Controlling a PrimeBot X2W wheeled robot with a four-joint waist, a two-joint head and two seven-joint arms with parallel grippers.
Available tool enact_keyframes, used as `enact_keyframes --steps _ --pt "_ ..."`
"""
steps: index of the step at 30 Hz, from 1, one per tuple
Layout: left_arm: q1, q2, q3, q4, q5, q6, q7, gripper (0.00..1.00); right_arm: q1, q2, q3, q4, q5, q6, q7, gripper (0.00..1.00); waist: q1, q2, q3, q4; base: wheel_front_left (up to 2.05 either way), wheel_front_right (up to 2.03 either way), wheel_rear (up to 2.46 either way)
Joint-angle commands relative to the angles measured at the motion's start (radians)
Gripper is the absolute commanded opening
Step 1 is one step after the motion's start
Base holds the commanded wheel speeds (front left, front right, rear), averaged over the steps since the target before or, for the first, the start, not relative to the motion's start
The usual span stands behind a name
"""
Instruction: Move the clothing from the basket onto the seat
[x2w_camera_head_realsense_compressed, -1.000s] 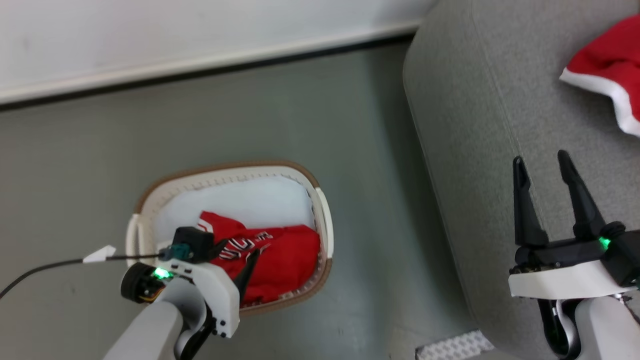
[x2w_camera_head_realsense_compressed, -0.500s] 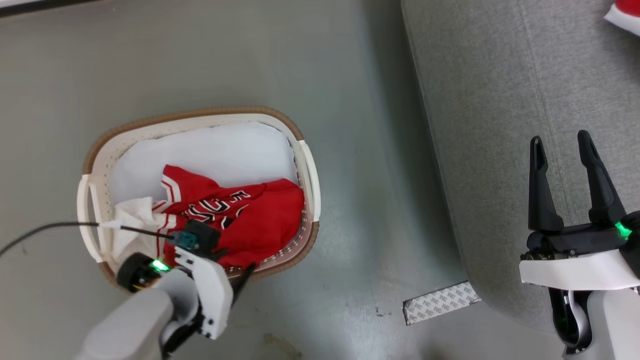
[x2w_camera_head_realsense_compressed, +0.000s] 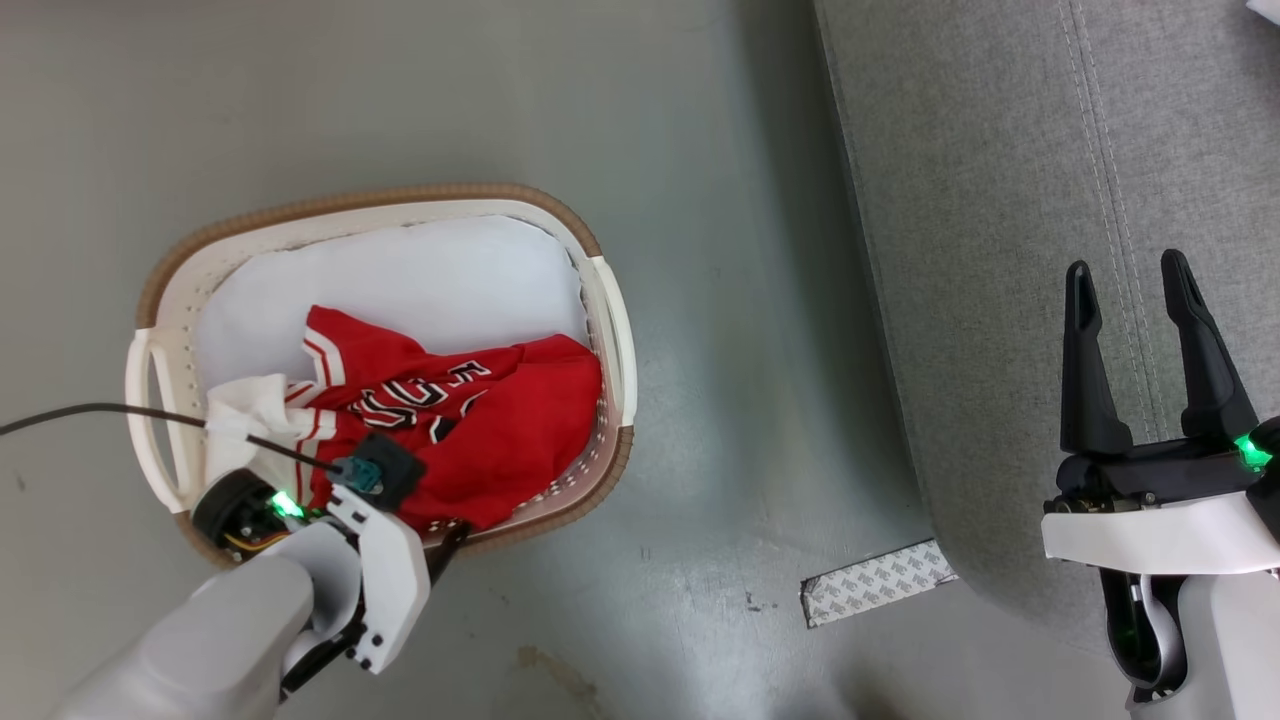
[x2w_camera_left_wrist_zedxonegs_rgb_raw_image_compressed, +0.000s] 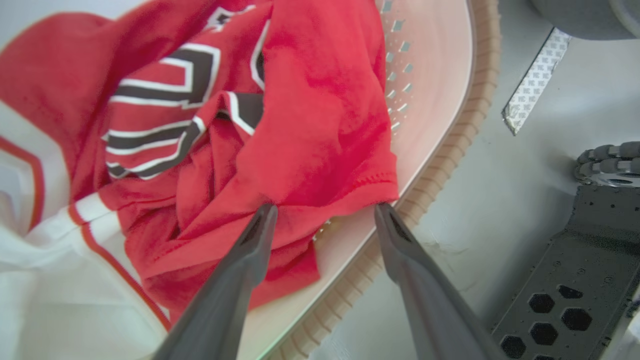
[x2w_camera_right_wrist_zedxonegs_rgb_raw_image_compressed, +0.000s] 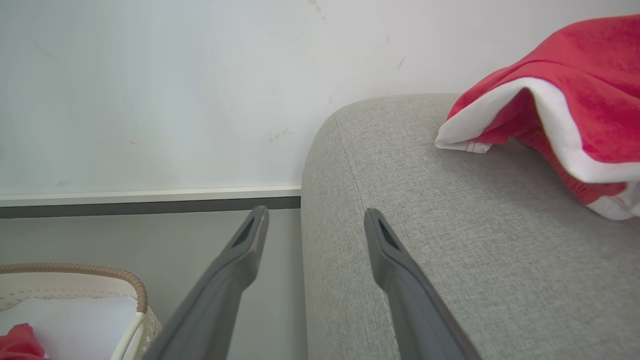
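Clothing (x2w_camera_head_realsense_compressed: 500, 420), crumpled red with black-and-white lettering, lies in basket (x2w_camera_head_realsense_compressed: 600, 290).

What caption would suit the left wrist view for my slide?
Open left pincer poised at the hem of the red jersey in the basket.

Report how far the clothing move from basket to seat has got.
Done: one red garment with white trim lies on the seat. In hand: nothing gripped; the left gripper is open at the hem of the lettered garment in the basket; the right gripper is open over the seat. Left: lifting that garment across.
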Motion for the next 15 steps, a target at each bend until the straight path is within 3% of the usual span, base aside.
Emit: enact_keyframes --steps 1,15 --pt "-0.012 0.010 -0.008 0.004 -0.008 0.001 -0.006 1.00 -0.008 -0.001 -0.004 -0.002 0.007 -0.003 0.000 1.00 -0.0001 0.0000 0.001 0.000 0.00 0.00 0.00" --pt "-0.085 -0.006 -0.115 0.048 0.006 0.001 -0.076 1.00 -0.017 -0.001 -0.013 -0.011 -0.004 -0.003 0.000 1.00 -0.0001 0.0000 0.037 0.013 0.00 0.00 0.00"
